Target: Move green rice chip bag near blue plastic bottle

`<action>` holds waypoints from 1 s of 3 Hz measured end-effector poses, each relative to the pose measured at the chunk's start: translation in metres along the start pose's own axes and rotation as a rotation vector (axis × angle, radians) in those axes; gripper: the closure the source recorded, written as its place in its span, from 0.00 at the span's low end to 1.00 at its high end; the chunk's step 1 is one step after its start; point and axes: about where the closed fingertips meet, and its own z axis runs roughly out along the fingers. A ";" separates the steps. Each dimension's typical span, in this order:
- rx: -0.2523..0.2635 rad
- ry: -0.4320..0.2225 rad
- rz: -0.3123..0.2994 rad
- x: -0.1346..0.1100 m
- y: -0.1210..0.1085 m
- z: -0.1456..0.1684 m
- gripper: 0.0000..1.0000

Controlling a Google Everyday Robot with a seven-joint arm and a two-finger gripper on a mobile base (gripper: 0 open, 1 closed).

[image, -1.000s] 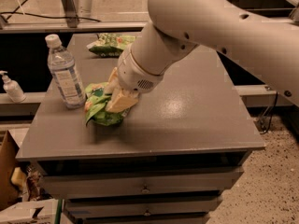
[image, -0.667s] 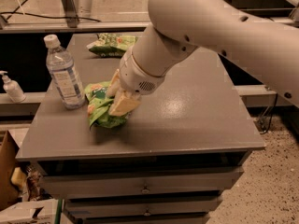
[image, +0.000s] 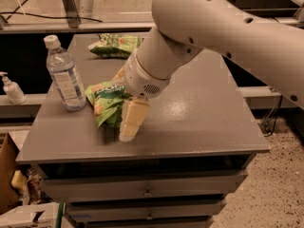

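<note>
The green rice chip bag point(image: 105, 102) is bright green and crinkled, with a dark banner. It lies on the grey cabinet top point(image: 199, 122), just right of the blue plastic bottle point(image: 65, 75), nearly touching it. The bottle stands upright with a white cap and a blue-and-white label. My gripper point(image: 122, 109) reaches down from the big white arm point(image: 213, 27) over the bag's right side. It is open: one pale finger point(image: 131, 121) hangs above the table right of the bag, and the other is mostly hidden behind the bag.
A flatter, duller green bag point(image: 115, 45) lies at the back of the cabinet top. A small white pump bottle point(image: 11, 88) stands on a ledge to the left. A cardboard box point(image: 9, 179) sits low on the left. Drawers point(image: 147, 191) run below the front edge.
The bag has come down onto the table beside the bottle and spread flatter. My fingers have parted from it, and the near finger now points down at the table.
</note>
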 end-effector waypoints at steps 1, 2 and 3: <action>0.012 -0.003 0.050 0.015 -0.006 -0.012 0.00; 0.061 0.000 0.142 0.054 -0.019 -0.038 0.00; 0.121 0.024 0.270 0.121 -0.029 -0.071 0.00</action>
